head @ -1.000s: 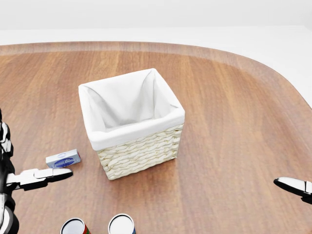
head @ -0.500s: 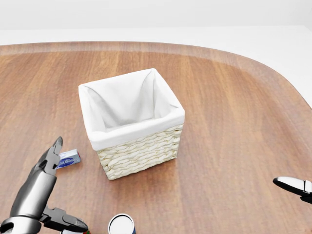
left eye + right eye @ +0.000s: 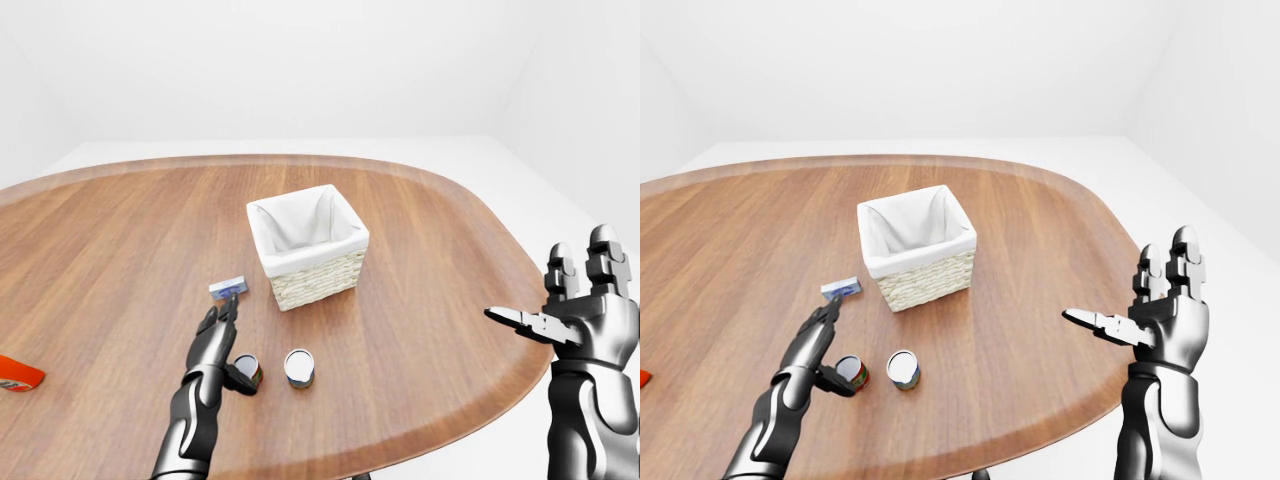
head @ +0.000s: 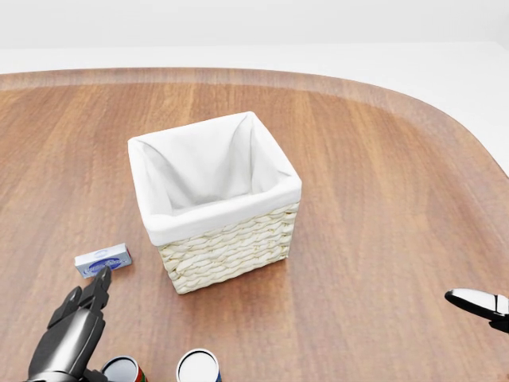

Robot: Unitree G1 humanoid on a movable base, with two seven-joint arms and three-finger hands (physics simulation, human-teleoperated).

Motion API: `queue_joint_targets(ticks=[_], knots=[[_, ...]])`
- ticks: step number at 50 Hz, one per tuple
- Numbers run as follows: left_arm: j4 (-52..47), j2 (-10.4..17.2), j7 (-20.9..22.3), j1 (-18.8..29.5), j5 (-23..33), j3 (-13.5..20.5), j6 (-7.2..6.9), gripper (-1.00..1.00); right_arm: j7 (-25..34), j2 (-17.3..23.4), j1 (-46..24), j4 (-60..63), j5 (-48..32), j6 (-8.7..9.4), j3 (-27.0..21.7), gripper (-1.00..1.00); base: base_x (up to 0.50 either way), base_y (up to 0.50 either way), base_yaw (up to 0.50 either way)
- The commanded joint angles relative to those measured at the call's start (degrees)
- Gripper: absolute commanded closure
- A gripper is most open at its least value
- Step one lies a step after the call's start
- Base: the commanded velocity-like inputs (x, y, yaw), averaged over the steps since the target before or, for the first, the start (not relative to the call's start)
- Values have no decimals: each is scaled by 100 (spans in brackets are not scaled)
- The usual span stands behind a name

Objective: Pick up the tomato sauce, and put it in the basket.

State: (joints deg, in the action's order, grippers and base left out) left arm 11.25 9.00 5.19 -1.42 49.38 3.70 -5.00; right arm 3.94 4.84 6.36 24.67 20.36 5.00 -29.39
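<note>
Left hand lowered beside the tomato sauce, fingers loosely together.
From raised half a second ago; grasp probably imminent, basket waits upper centre.

In the left-eye view, the basket is set mid-table; a small box lies lower left of it, two cans lower still, side by side.

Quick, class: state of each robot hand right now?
Left robot hand: open, fingers beside the red can, holding nothing.
Right robot hand: open, empty, raised off the table.
</note>
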Motion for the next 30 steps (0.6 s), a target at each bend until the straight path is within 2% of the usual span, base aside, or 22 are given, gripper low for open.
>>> queue_joint_targets(ticks=[1,12,18,30], knots=[[770,36,-313,184,119,-176,0,-100,-2,2,1,-6,1,0,5,-100,0,0,0],[1158,52,-473,301,91,-248,0,-100,0,-17,27,43,3,0,-3,-100,0,0,0],[1511,60,-674,401,133,-334,129,-100,-2,-20,26,64,1,0,-6,-100,0,0,0],[1899,73,-857,525,154,-408,221,-100,2,-10,12,65,8,0,-24,-100,0,0,0]])
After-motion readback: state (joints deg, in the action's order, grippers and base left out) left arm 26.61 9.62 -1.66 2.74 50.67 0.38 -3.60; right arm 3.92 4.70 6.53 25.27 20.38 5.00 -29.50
